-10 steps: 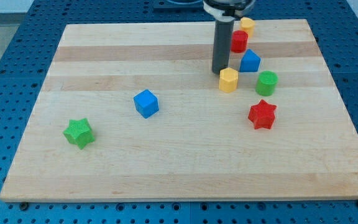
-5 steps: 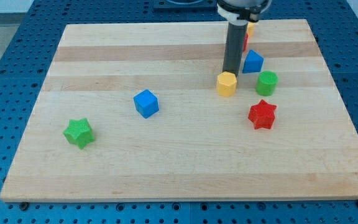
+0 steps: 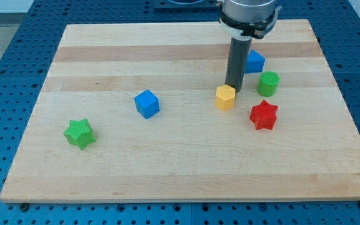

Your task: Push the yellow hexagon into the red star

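No pincer on rig. My tip (image 3: 234,87) sat at hexagon's (image 3: 225,97) top-right; should've shifted to its left, pushed rightward twd star (image 3: 263,115).

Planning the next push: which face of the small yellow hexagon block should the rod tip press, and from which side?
Press the yellow hexagon block's left face, coming from the view's left: the red star block lies to its lower right, while my tip sits at its upper-right edge.
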Action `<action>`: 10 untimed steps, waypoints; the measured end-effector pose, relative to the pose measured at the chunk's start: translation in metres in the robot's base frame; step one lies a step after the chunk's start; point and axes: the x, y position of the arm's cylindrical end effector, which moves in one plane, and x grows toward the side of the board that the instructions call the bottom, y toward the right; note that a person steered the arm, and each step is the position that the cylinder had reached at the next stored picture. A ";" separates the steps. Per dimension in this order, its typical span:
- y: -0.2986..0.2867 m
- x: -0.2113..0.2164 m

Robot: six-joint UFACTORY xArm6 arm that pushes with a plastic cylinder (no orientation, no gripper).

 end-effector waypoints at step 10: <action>0.019 0.041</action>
